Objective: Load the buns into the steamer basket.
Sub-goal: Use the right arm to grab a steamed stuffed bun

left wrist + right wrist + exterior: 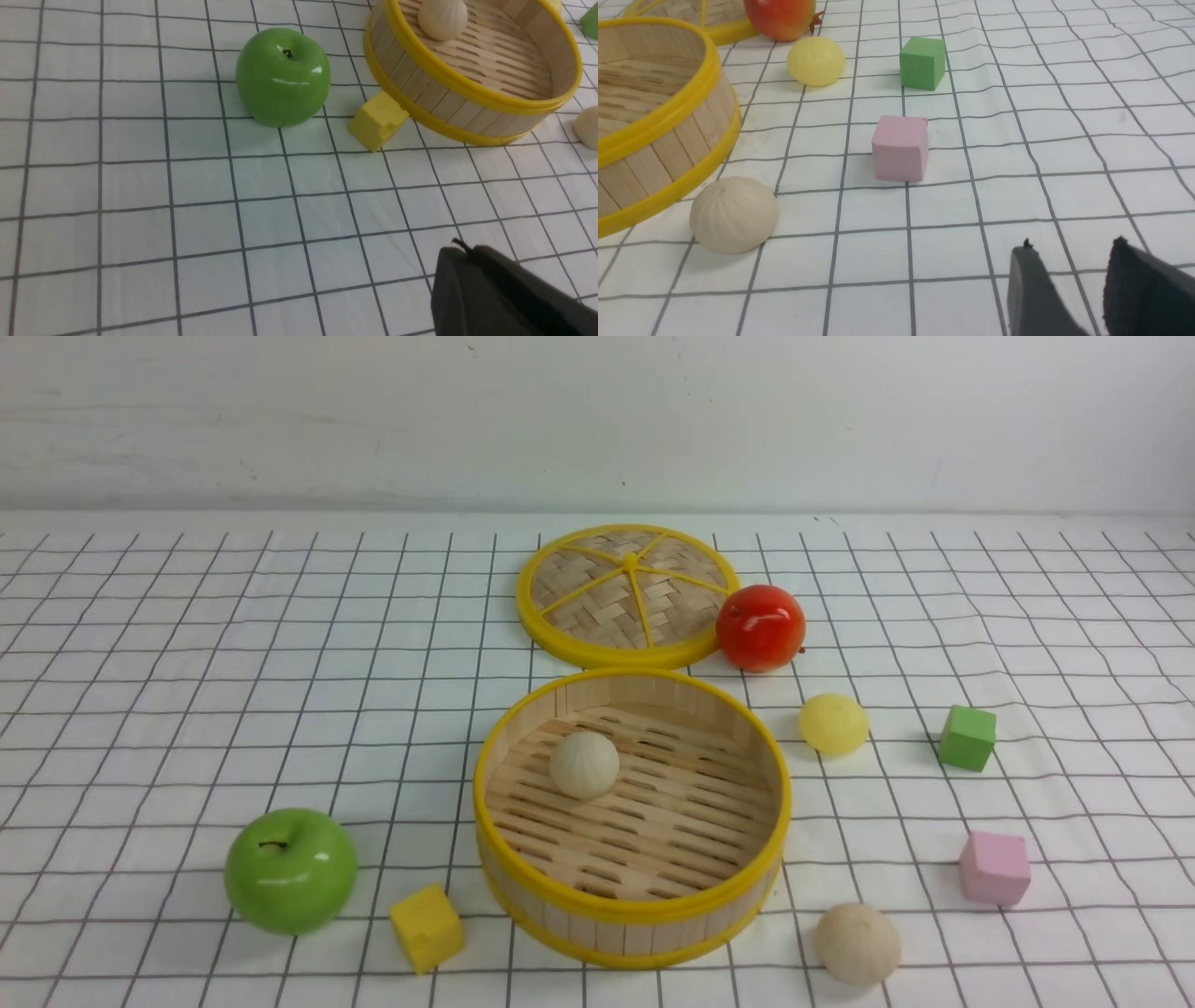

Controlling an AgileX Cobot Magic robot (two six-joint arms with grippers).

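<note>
The steamer basket [631, 919] stands in the middle of the table, with one cream bun [584, 763] lying on its slat floor. A second cream bun [857, 943] lies on the cloth just right of the basket's front. The pale yellow bun [833, 722] lies right of the basket, near the red apple. Neither gripper shows in the front view. In the left wrist view my left gripper [460, 249] is shut and empty, well short of the basket [472, 93]. In the right wrist view my right gripper [1073, 249] is open and empty, with the cream bun [734, 214] and the yellow bun [816, 60] ahead.
The flat woven lid [627, 593] lies behind the basket, with a red apple [760, 627] at its right edge. A green apple [290, 870] and a yellow cube [427, 927] sit left of the basket. A green cube [967, 737] and a pink cube [995, 867] sit to the right.
</note>
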